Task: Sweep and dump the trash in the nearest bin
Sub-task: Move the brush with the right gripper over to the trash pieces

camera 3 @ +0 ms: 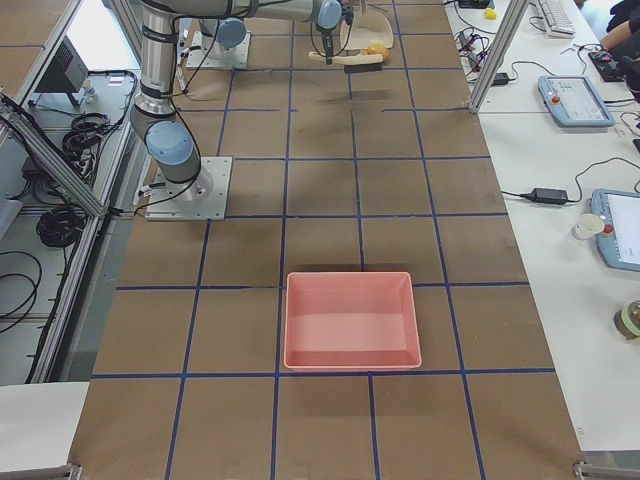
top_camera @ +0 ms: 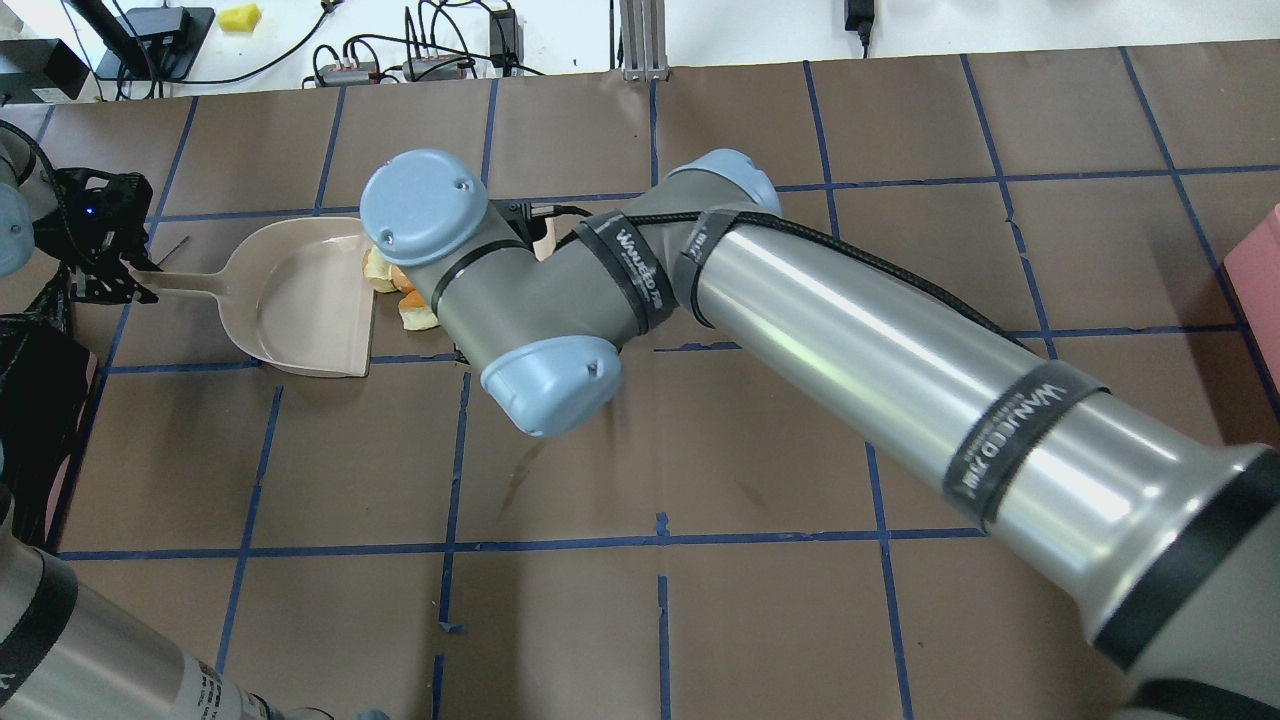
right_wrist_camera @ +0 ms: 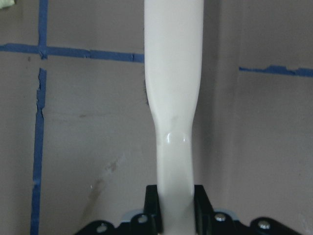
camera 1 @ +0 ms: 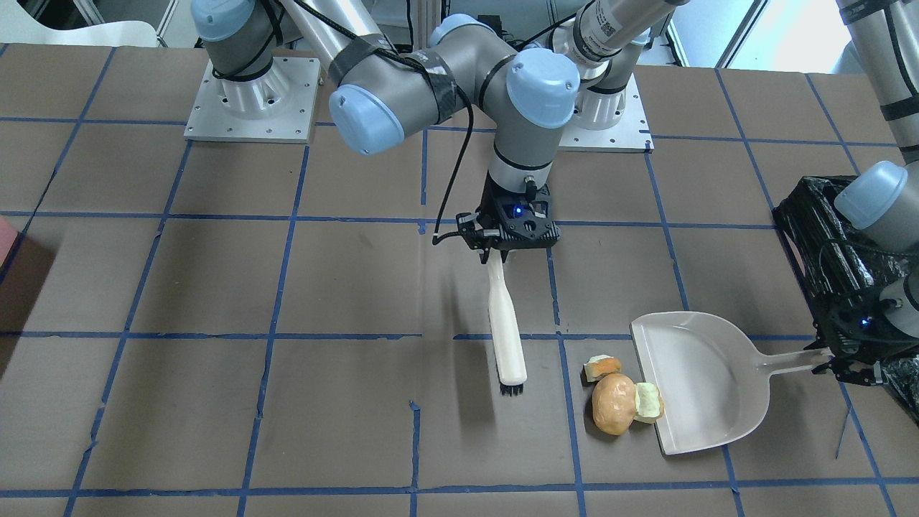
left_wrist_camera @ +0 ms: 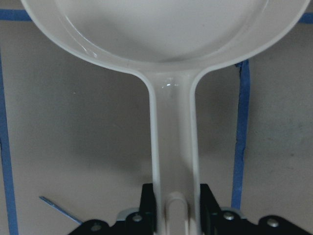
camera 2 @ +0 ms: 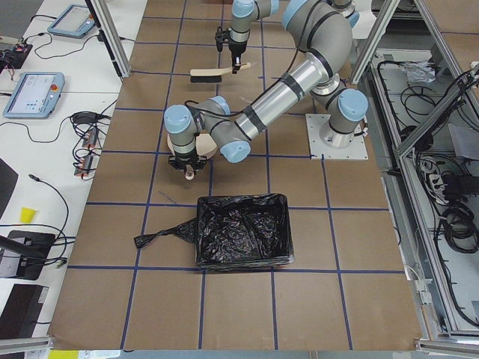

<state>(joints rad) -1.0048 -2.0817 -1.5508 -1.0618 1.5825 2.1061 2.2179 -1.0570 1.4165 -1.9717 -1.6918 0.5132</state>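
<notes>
- Brown paper covers the desk (camera 1: pixel 215 287), marked into squares with blue tape.
- Pink tray (camera 3: pixel 350 320): shallow, rectangular, flat on the desk, well apart from both pairs of fingers, towards the right arm's end.
- Bin (camera 2: pixel 243 232): black, lined with a crinkled glossy bag, a tail of the bag trailing out onto the desk. It sits near the left fingers, on the side away from the pan's mouth.
- Dustpan (camera 1: pixel 700 380): beige plastic, flat on the desk. The left fingers (camera 1: pixel 826 362) are closed narrow on the end of its handle, one finger on each side in the left wrist view. The pan reaches straight out ahead of them, its open lip at the far end.
- Brush (camera 1: pixel 506 323): cream handle, black bristles. The right fingers (camera 1: pixel 495 250) clamp the handle end, and the bristle head is at the far end from them. Its shadow lies on the desk beside it; I cannot tell whether the bristles touch the paper.
- Trash, all at the pan's lip, between the brush head and the pan, far from the left fingers:
- Tan-orange potato-like lump (camera 1: pixel 614 403), on the desk just outside the lip.
- Pale yellow-green scrap (camera 1: pixel 648 401), touching the lump and resting against the lip.
- Orange scrap (camera 1: pixel 602 367), just beside the lump, nearer the right fingers.
</notes>
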